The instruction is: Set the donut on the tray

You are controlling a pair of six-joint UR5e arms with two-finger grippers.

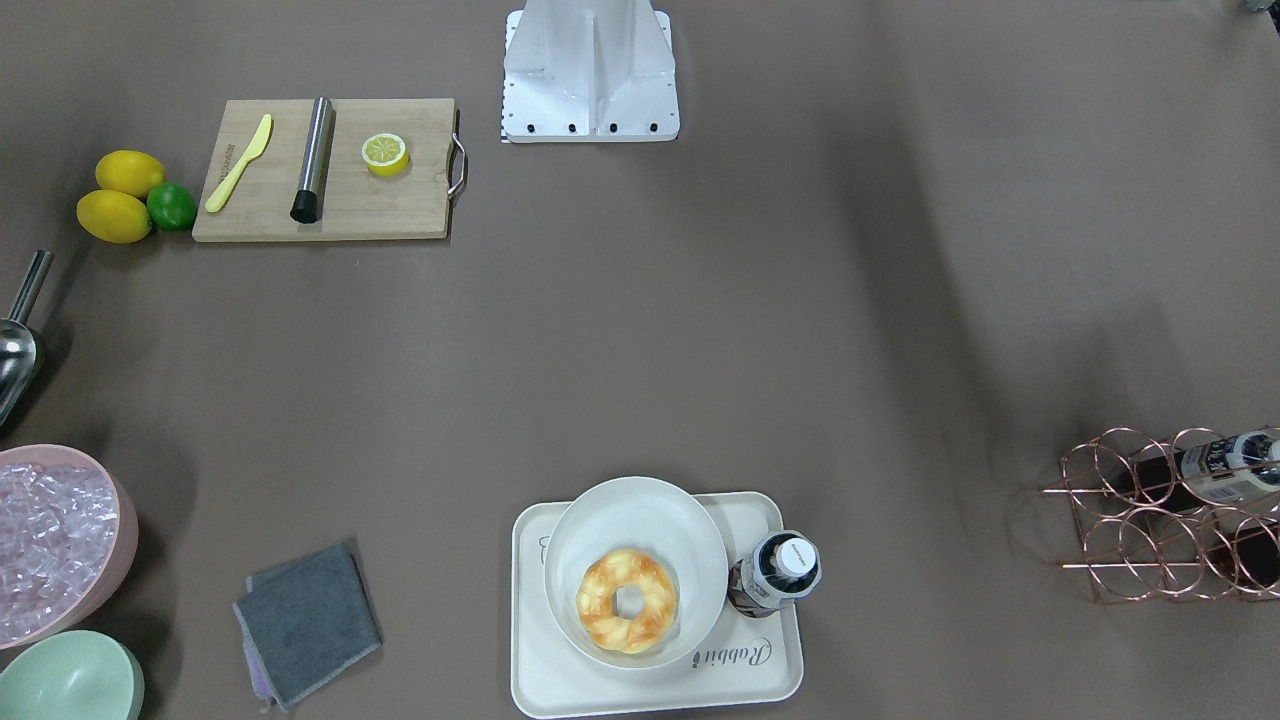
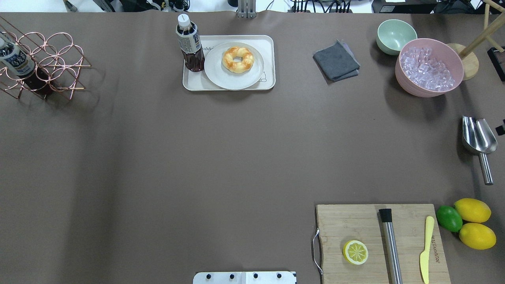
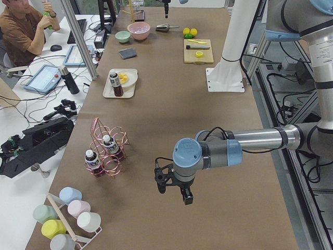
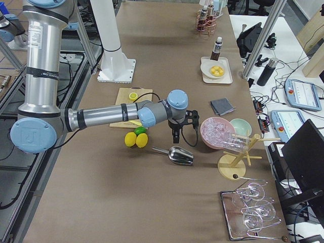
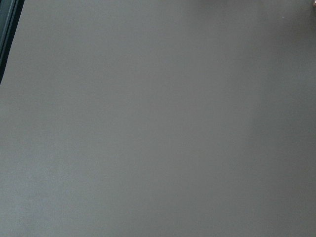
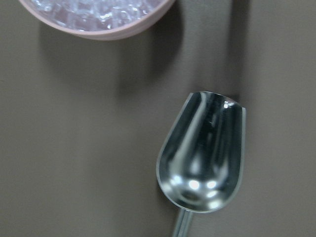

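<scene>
The donut (image 1: 627,600) is a golden twisted ring lying on a white plate (image 1: 620,520). The plate sits on the cream tray (image 1: 560,690) marked "Rabbit", at the table's far middle edge; the donut also shows in the overhead view (image 2: 238,59). A dark drink bottle (image 1: 780,575) stands on the tray beside the plate. My left gripper (image 3: 173,191) hangs over bare table far from the tray; I cannot tell if it is open. My right gripper (image 4: 176,137) hovers above a metal scoop (image 6: 202,158); I cannot tell its state.
A wooden cutting board (image 2: 355,225) holds a lemon half (image 2: 355,252), a steel muddler (image 2: 391,244) and a yellow knife (image 2: 426,248). Lemons and a lime (image 2: 449,218), a pink ice bowl (image 2: 429,67), a green bowl (image 2: 395,36), a grey cloth (image 2: 336,60) and a copper bottle rack (image 2: 39,63) are around.
</scene>
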